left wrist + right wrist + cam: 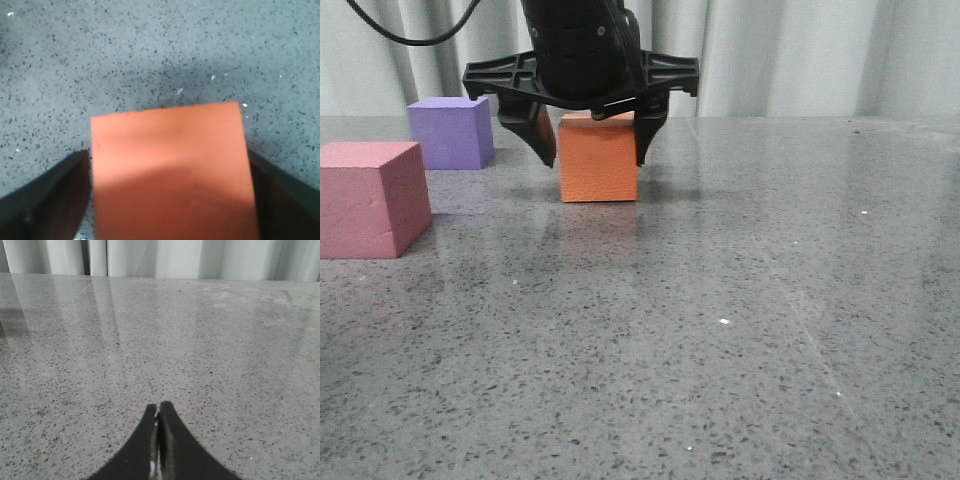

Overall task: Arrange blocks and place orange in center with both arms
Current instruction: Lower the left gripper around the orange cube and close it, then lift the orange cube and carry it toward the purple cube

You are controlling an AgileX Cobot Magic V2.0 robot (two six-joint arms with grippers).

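Observation:
The orange cube (598, 165) rests on the grey table in the middle, far back. My left gripper (597, 158) comes down over it from above, its black fingers (542, 132) spread on either side of the cube. In the left wrist view the orange cube (170, 170) fills the space between the jaws of the left gripper (167, 156), with a thin gap at one finger. The purple cube (450, 131) stands at the far left. The pink-red cube (372, 198) stands nearer, at the left edge. My right gripper (159, 407) is shut and empty over bare table.
The speckled grey table (720, 330) stretches across the front and right. A pale curtain (800, 50) hangs behind the table's far edge. A black cable (410, 40) hangs at the upper left.

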